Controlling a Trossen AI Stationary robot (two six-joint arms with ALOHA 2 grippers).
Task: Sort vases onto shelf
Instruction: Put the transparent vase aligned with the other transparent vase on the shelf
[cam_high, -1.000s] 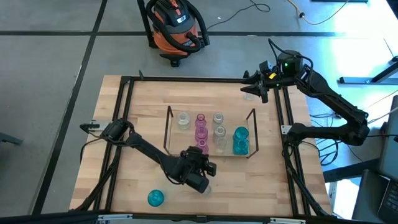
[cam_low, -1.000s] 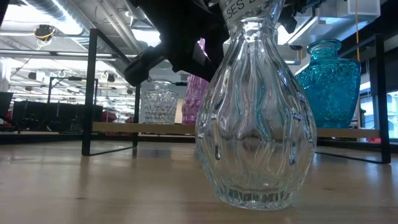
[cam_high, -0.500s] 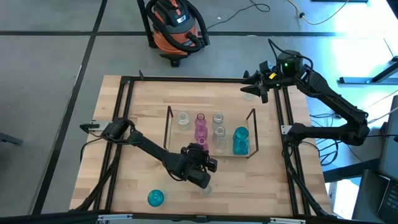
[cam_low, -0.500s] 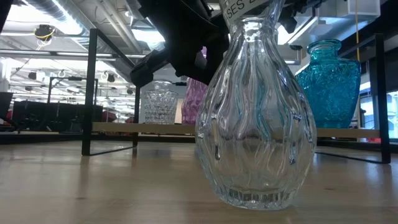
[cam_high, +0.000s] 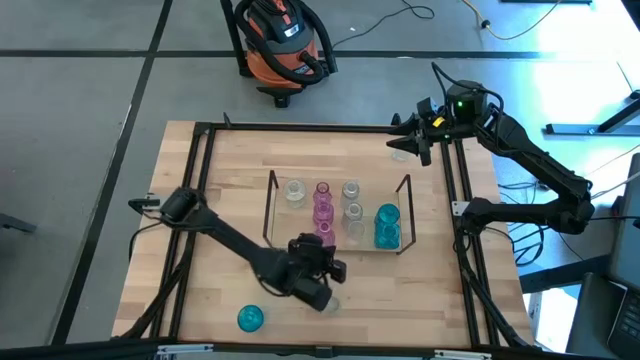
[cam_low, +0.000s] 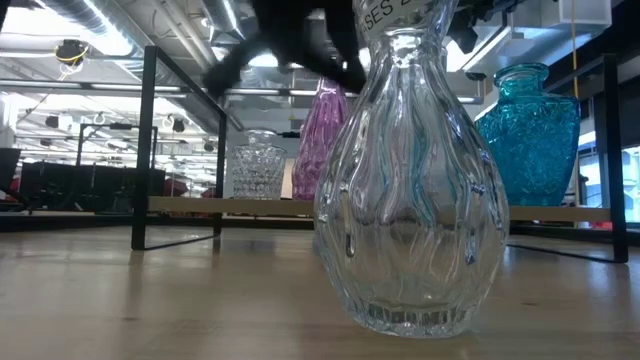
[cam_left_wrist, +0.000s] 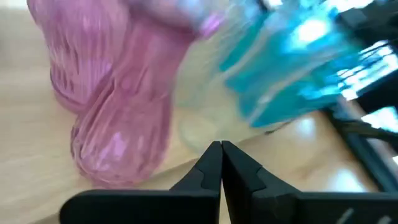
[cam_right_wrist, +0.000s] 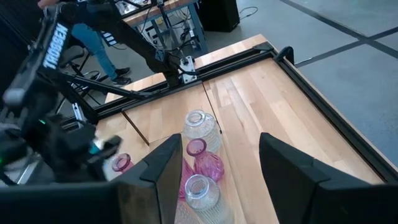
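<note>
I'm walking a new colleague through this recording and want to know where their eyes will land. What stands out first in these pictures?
The wire shelf at the table's centre stands out first, with its row of pink vases between clear ones and the teal vases at its right end. The left gripper, shut, sits just in front of the shelf beside a clear vase that fills the low view. One teal vase stands alone near the table's front-left; the right gripper waits open at the far-right corner.

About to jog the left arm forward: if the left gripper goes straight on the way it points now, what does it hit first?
Probably the pink vase: in the left wrist view it looms just beyond the shut left gripper, slightly to one side, with a clear vase dead ahead. The picture is blurred, so depth is uncertain.
</note>
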